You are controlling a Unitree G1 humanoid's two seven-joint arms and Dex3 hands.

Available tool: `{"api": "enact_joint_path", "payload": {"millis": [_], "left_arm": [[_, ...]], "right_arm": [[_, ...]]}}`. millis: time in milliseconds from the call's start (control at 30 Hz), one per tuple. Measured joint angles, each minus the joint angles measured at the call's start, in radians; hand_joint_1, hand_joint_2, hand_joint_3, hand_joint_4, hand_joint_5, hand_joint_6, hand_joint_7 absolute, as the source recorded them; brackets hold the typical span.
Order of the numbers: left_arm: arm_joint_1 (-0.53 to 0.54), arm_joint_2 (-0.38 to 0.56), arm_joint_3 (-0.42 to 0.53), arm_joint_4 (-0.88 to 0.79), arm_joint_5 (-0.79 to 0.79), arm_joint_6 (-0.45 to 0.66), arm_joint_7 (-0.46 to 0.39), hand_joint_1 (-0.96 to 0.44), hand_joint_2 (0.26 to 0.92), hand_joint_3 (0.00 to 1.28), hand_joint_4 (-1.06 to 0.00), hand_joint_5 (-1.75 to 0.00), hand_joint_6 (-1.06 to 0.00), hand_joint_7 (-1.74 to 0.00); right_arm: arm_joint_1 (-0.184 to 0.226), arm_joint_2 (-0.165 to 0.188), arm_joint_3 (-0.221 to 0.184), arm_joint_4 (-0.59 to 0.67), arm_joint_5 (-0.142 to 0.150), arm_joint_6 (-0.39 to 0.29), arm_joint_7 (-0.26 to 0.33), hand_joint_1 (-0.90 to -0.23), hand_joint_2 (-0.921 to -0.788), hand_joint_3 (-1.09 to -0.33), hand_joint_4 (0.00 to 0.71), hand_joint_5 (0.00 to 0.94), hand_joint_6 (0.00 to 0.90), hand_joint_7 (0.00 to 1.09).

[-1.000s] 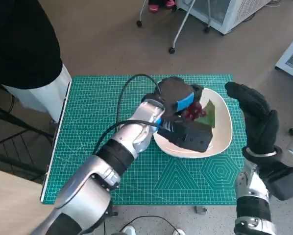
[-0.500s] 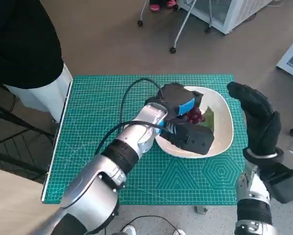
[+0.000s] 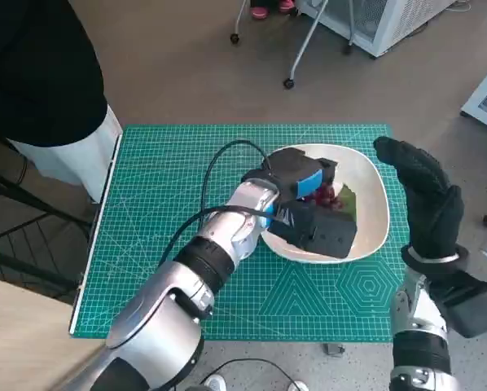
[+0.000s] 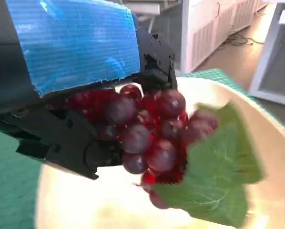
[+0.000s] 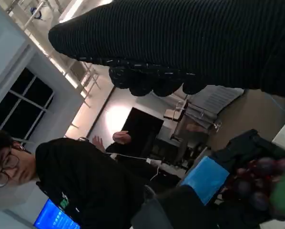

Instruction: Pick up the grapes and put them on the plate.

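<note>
My left hand (image 3: 302, 175) hides most of the grapes (image 3: 326, 194) from above (its wrist view shows its fingers closed on the bunch), just over the plate (image 3: 374, 213). They sit slightly lower than before. My right hand (image 3: 423, 195) hovers beside the plate, fingers loosely apart, holding nothing.

We lowered our left hand (image 3: 299, 175) a little, its blue-taped back up and its fingers (image 4: 152, 62) closed around what it held. Our gloved right hand (image 3: 427, 199) stood upright beside it, holding nothing, fingers apart.
</note>
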Motion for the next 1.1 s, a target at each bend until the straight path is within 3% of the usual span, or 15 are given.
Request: {"api": "enact_joint_path", "payload": {"millis": [133, 233, 333, 967, 1100], "left_arm": [[0.003, -0.006, -0.005, 0.013, -0.004, -0.002, -0.005, -0.34, 0.910, 0.14, -0.36, -0.60, -0.36, -0.13], [0.004, -0.009, -0.016, 0.020, -0.002, 0.008, -0.013, -0.46, 0.917, 0.16, -0.37, -0.35, -0.36, -0.09], [0.004, -0.009, -0.027, 0.024, 0.003, 0.016, -0.016, -0.51, 0.920, 0.18, -0.39, -0.22, -0.37, -0.07], [0.005, 0.010, -0.020, 0.024, -0.015, -0.010, -0.022, -0.60, 0.921, 0.24, -0.34, -0.06, -0.37, -0.04], [0.028, 0.055, 0.024, -0.015, -0.050, -0.054, -0.017, -0.60, 0.921, 0.27, -0.31, -0.03, -0.36, -0.03]], "right_arm": [[0.001, 0.000, 0.001, 0.000, 0.000, 0.000, -0.001, -0.454, -0.921, -0.614, 0.209, 0.000, 0.185, 0.00], [0.002, 0.000, 0.001, 0.000, -0.001, -0.001, -0.003, -0.454, -0.921, -0.614, 0.209, 0.000, 0.184, 0.00], [0.005, 0.000, 0.002, 0.000, -0.003, -0.001, -0.005, -0.453, -0.921, -0.614, 0.209, 0.001, 0.184, 0.00], [0.009, 0.001, 0.015, -0.005, -0.020, -0.001, -0.025, -0.466, -0.921, -0.617, 0.205, 0.000, 0.179, 0.00], [0.008, 0.004, 0.020, -0.006, -0.024, -0.001, -0.032, -0.464, -0.921, -0.619, 0.201, 0.000, 0.178, 0.00]]}}
